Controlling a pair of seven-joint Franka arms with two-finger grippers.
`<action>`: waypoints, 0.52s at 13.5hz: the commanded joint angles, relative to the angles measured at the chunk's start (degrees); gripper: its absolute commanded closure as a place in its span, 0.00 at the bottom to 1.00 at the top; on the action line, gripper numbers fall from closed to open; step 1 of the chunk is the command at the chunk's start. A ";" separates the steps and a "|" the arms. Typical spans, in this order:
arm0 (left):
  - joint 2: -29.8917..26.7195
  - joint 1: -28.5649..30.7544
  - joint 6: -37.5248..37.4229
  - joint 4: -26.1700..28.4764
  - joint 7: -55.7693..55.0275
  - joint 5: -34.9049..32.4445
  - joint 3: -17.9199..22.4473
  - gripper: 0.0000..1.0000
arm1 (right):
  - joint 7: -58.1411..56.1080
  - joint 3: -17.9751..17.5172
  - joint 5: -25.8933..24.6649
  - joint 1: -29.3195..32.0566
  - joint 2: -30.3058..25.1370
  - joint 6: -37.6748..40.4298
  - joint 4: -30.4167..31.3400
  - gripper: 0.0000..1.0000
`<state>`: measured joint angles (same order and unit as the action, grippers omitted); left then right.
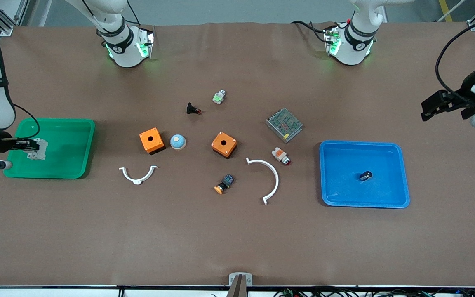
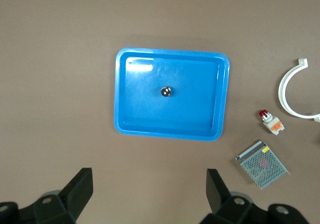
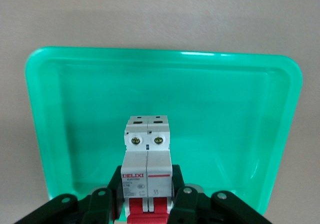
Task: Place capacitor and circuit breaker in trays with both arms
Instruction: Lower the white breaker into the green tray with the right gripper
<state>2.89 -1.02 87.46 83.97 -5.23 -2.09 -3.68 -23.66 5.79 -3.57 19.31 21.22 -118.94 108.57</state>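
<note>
The capacitor (image 1: 365,176), a tiny black cylinder with a silvery end, lies in the blue tray (image 1: 398,181); it also shows in the left wrist view (image 2: 166,91) inside the blue tray (image 2: 130,119). My left gripper (image 1: 431,108) is open and empty, up in the air past the blue tray at the left arm's end of the table. My right gripper (image 1: 29,145) is shut on the white-grey circuit breaker (image 1: 38,149) with red levers (image 3: 148,164) and holds it over the green tray (image 1: 68,165), which also shows in the right wrist view (image 3: 75,109).
Between the trays lie two orange boxes (image 1: 151,140) (image 1: 224,144), a blue-white dome (image 1: 177,142), two white curved brackets (image 1: 138,175) (image 1: 269,178), a metal mesh box (image 1: 284,124), a white-orange push button (image 1: 281,156), a black push-button piece (image 1: 193,109) and other small parts.
</note>
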 commanded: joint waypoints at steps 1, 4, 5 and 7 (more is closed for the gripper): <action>-2.35 -1.71 -0.72 2.85 1.54 1.74 2.28 0.00 | -0.60 -1.30 -1.17 2.83 -1.18 -2.51 3.66 0.77; -3.06 0.22 -0.72 3.39 0.67 2.01 -0.35 0.00 | -0.60 -1.22 -1.17 3.36 -0.40 -10.32 7.70 0.77; -3.32 0.22 -0.72 3.48 0.40 2.18 -0.45 0.00 | -0.51 -1.30 -1.17 3.97 0.30 -12.09 8.32 0.77; -3.59 0.40 -0.72 4.18 0.31 2.18 -1.06 0.00 | -0.60 -1.30 -1.17 4.77 1.19 -15.34 9.81 0.76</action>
<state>1.37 -1.61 86.94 86.12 -4.73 -0.85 -3.60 -24.07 5.74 -3.57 22.07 22.26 -131.77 117.01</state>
